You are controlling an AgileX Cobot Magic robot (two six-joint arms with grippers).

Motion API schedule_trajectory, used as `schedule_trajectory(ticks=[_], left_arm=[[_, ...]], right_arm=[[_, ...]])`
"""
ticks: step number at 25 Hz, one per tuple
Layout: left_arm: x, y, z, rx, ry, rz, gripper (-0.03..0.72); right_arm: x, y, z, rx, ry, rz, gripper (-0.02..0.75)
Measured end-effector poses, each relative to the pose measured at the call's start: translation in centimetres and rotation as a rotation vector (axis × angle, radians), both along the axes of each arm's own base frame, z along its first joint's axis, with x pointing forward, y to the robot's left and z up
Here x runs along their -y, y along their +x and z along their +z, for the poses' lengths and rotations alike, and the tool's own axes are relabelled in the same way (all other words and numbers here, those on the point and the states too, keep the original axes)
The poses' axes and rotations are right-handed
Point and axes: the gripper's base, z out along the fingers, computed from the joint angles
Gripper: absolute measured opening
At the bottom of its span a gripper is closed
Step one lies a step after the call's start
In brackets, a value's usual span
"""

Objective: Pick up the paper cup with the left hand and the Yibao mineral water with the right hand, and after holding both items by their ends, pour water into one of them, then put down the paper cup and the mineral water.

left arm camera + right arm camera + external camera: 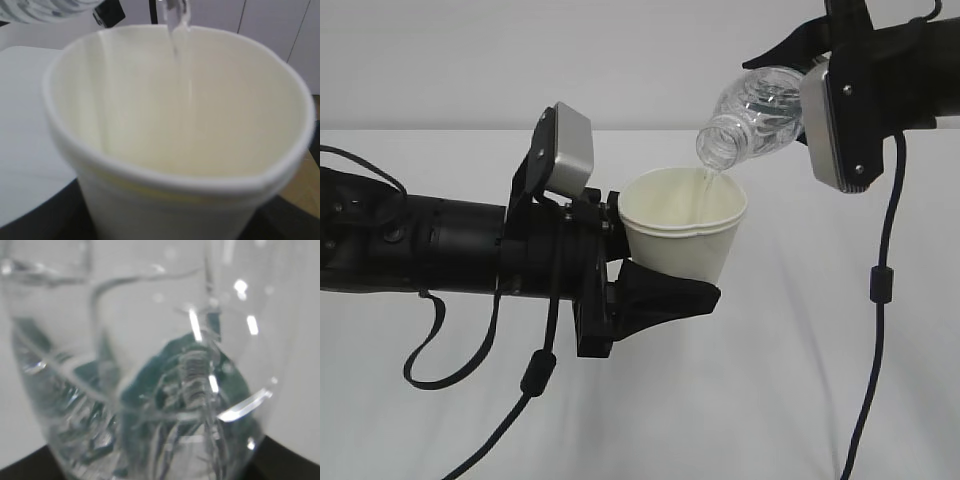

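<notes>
A: Ext view first. Where are we w/ the task?

B: Both pickups look done. Left hand (665, 300) is clamped on the paper cup (682, 232) near its base, held upright in the air above the table (800, 400). Right hand (835, 95) grips the Yibao mineral water (752, 118) by its rear end, neck tipped down over the cup's rim. Thin stream running in, so it's mid-pour. Left to do: finish the pour, tip back, set both down.

A: Left wrist?

B: Cup (165, 150) fills the frame: white, rolled rim, cream inside, rim a bit squashed out of round. Water falls in from the top edge. Can't tell the fill level. Fingers barely show, dark at the bottom corners.

A: Right wrist?

B: Just the bottle (150, 390) right up close: clear, ribbed, green label seen thru it, blurry. Some water inside. Jaws themselves aren't clear here; the grip reads from the ext view.
</notes>
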Motion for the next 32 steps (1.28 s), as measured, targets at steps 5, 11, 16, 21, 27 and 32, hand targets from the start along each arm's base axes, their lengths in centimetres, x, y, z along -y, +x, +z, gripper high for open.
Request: schedule_trajectory(ticks=[5, 11, 16, 21, 27, 32], left_arm=[[0.00, -0.05, -0.04, 0.003, 0.004, -0.006, 0.465], [0.00, -0.07, -0.05, 0.004, 0.007, -0.009, 0.465], [0.00, -0.07, -0.05, 0.004, 0.007, -0.009, 0.465], [0.00, -0.07, -0.05, 0.004, 0.007, -0.009, 0.465], [0.00, -0.07, -0.05, 0.004, 0.007, -0.009, 0.465], [0.00, -0.07, -0.05, -0.001, 0.006, -0.008, 0.465]], right_arm=[[0.00, 0.00, 0.01, 0.000, 0.000, 0.000, 0.415], [0.00, 0.02, 0.07, 0.002, 0.000, 0.000, 0.415], [0.00, 0.02, 0.07, 0.002, 0.000, 0.000, 0.415], [0.00, 0.02, 0.07, 0.003, -0.001, 0.001, 0.415], [0.00, 0.02, 0.07, 0.004, -0.002, 0.001, 0.415], [0.00, 0.02, 0.07, 0.004, -0.002, 0.001, 0.415]])
